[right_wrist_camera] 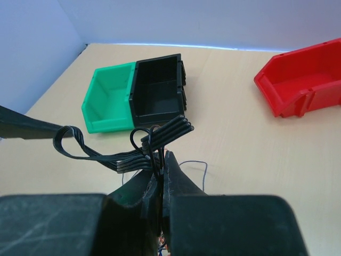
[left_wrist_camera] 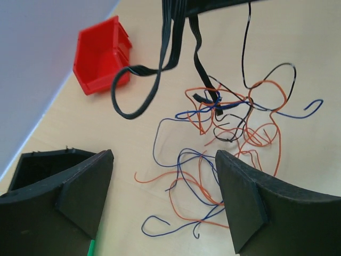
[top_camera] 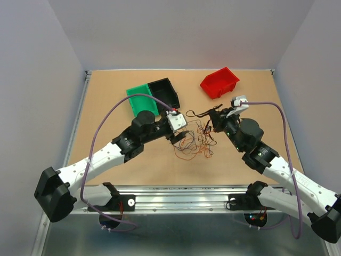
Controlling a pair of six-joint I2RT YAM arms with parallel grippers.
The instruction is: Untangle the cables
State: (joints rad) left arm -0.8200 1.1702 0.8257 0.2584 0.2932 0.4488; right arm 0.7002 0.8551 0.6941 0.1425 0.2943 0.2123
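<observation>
Cables (top_camera: 194, 141): thin orange, blue and black wires in a loose tangle, mid-frame on the tabletop (top_camera: 106, 106); a black ribbon bundle (right_wrist_camera: 160, 136) hangs looped above it.

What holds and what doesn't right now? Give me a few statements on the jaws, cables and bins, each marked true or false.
1. The left jaws stand open above the loose wires. True.
2. The right jaws are open and empty. False: they are shut on the black cable bundle.
3. The red bin sits apart from the other bins. True.
4. The green bin stands alone. False: it sits against the black bin.
</observation>
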